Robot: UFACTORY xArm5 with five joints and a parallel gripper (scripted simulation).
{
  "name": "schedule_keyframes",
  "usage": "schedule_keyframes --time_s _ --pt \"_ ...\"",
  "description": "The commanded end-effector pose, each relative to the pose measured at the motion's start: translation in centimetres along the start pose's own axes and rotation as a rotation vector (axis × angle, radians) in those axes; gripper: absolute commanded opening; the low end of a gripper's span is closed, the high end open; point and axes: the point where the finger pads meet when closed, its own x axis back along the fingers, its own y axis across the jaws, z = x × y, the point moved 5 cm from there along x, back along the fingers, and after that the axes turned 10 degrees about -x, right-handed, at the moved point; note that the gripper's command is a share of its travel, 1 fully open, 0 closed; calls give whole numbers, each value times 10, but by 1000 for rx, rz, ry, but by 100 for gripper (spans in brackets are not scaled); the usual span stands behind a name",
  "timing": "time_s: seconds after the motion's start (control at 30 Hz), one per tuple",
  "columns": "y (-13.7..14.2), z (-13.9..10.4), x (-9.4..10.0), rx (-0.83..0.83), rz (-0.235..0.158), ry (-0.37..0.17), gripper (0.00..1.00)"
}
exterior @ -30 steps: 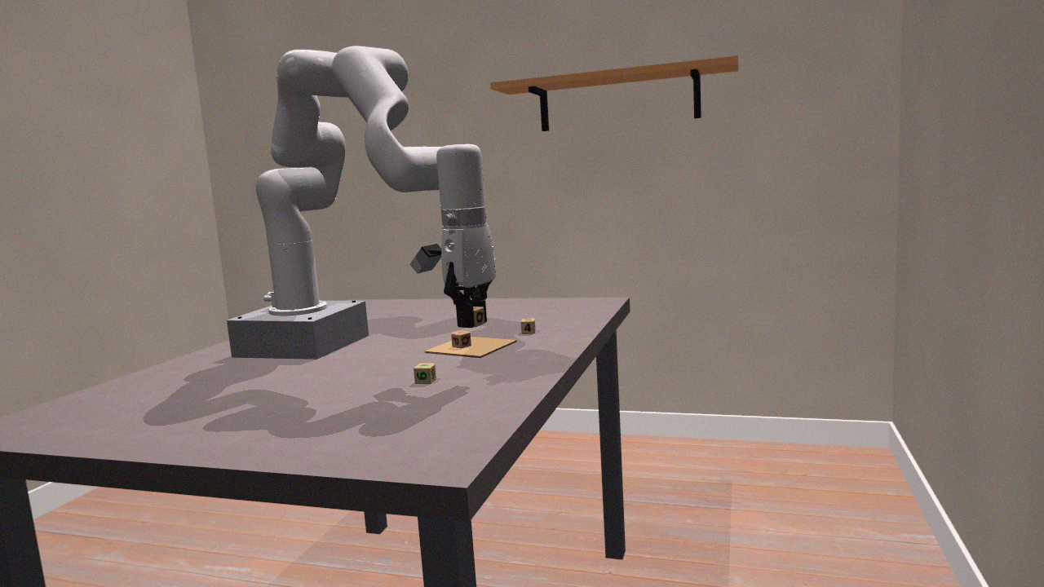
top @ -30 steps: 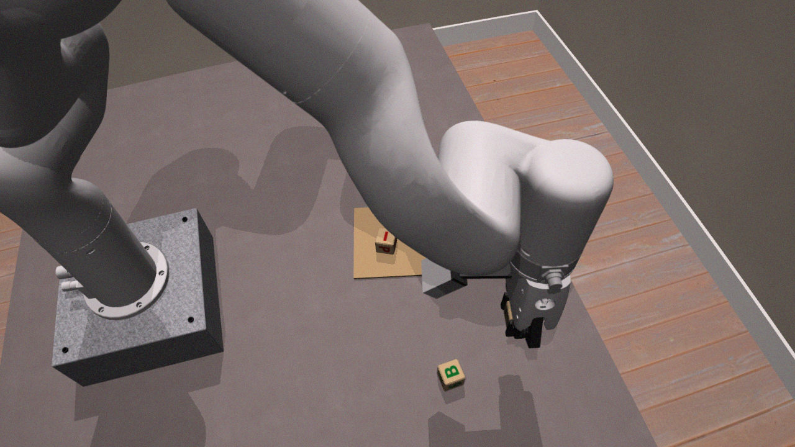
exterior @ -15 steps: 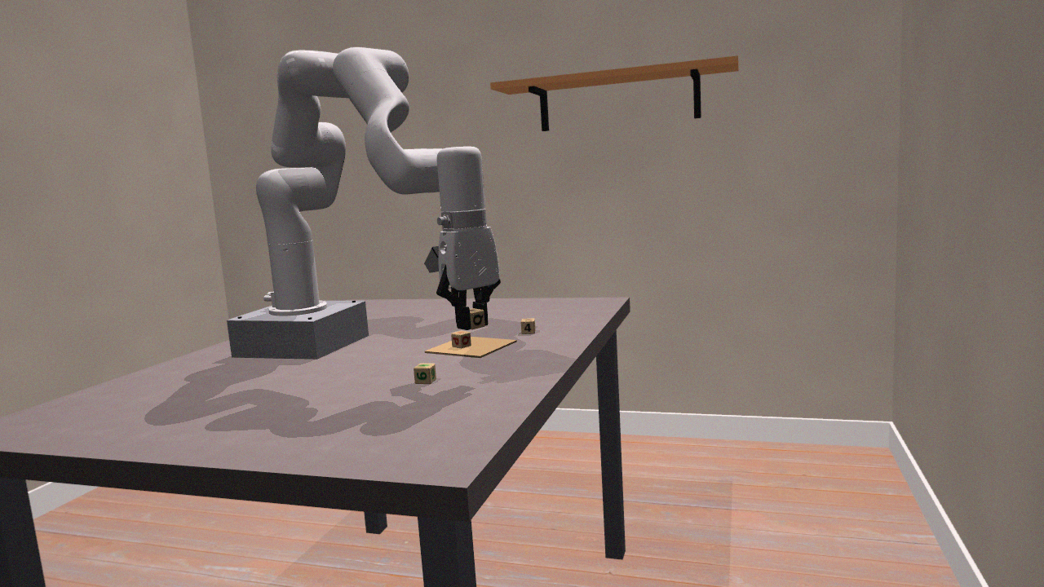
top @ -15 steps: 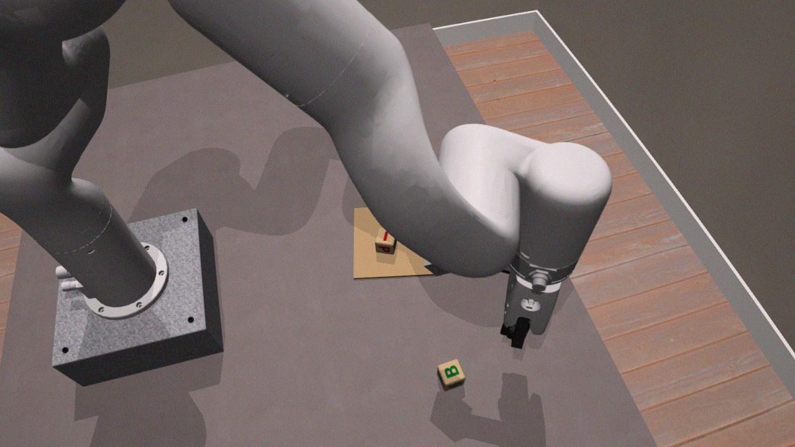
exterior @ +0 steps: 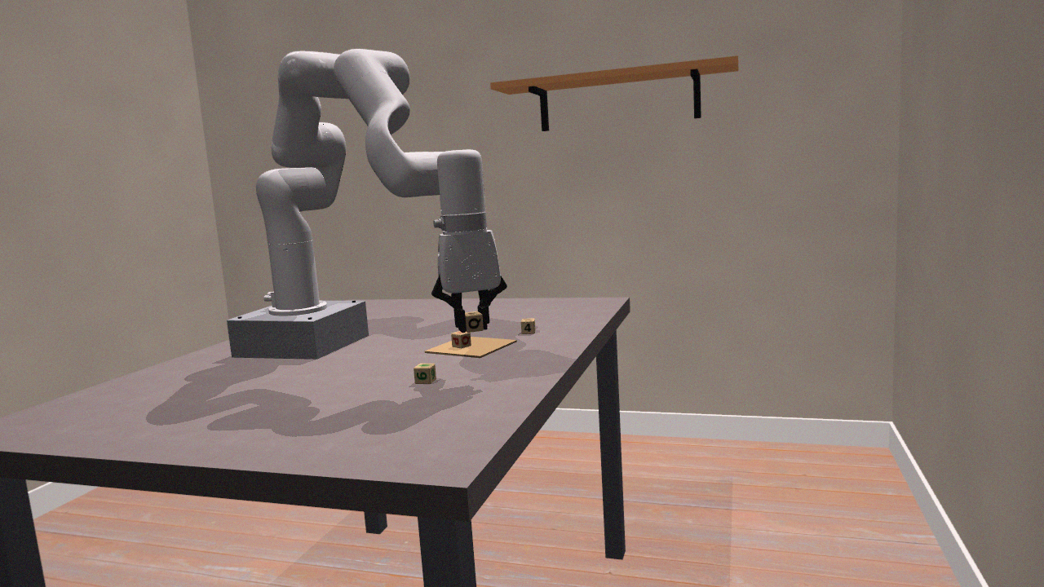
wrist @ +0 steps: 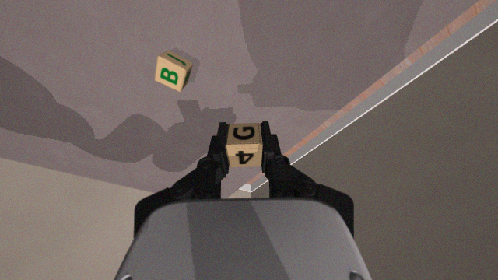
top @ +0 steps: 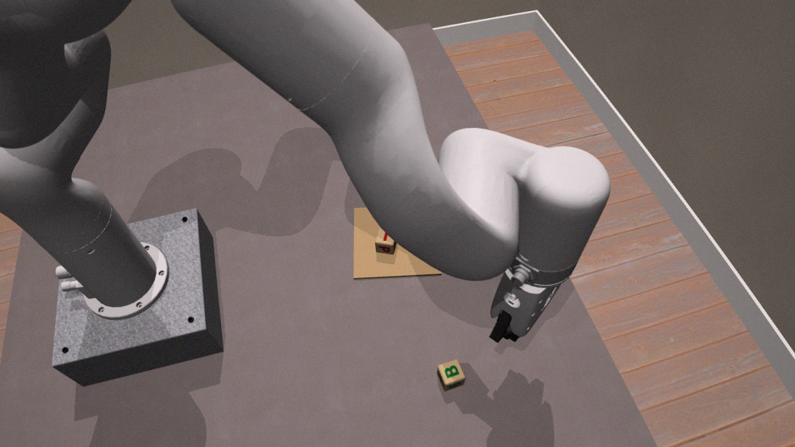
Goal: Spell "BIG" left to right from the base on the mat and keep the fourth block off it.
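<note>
My gripper (top: pixel 504 331) (exterior: pixel 473 319) (wrist: pixel 244 133) is shut on a wooden block with a black G (wrist: pixel 244 143) (exterior: pixel 474 319) and holds it in the air above the table, off to one side of the tan mat (top: pixel 367 267) (exterior: pixel 490 346). A block with a red I on top (top: pixel 385 243) (exterior: pixel 460 338) sits on the mat. A block with a green B on top (top: pixel 451 373) (exterior: pixel 424 373) (wrist: pixel 172 71) lies on the bare table, off the mat. The arm hides part of the mat in the top view.
Another block with a black 4 on its side (exterior: pixel 528 326) stands on the table (top: pixel 277 344) (exterior: pixel 292 438) beyond the mat. The arm's grey base (top: pixel 133 328) (exterior: pixel 295 332) stands on the table. A wall shelf (exterior: pixel 612 73) hangs high behind.
</note>
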Motion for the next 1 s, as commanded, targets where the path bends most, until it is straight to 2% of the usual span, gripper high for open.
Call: schedule_keyframes --time_s 0.0,0.07,0.13,0.57,0.63,0.67,0.97 --pt "1 -1 0 -139 -3 -3 27" --pt "1 -1 0 -139 -3 -3 27" --pt "1 -1 -1 -246 -3 -3 27" --pt "1 -1 -6 -621 -4 -2 27" --pt "1 -1 -6 -621 -4 -2 27" --pt "1 -1 -7 -705 -4 -2 27" --pt "1 -1 -10 -950 -4 -2 27"
